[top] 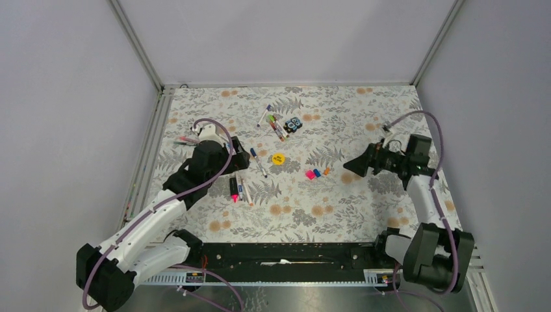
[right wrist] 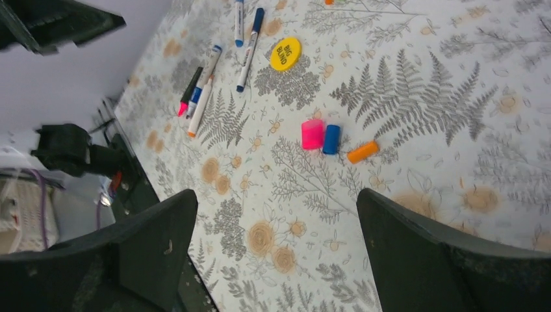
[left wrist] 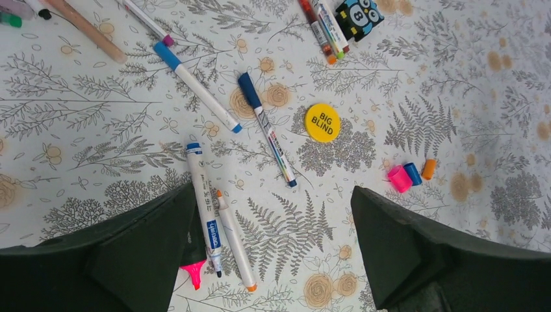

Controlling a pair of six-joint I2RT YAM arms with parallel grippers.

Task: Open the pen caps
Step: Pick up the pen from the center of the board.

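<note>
Pink, blue, orange — three loose caps (right wrist: 331,138).

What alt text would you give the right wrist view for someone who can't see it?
A pink cap, a blue cap and an orange cap lie side by side on a floral tablecloth, just ahead of the right arm's wide-open, empty jaws. Farther off lie a yellow disc reading BIG BLIND and several pens.
</note>
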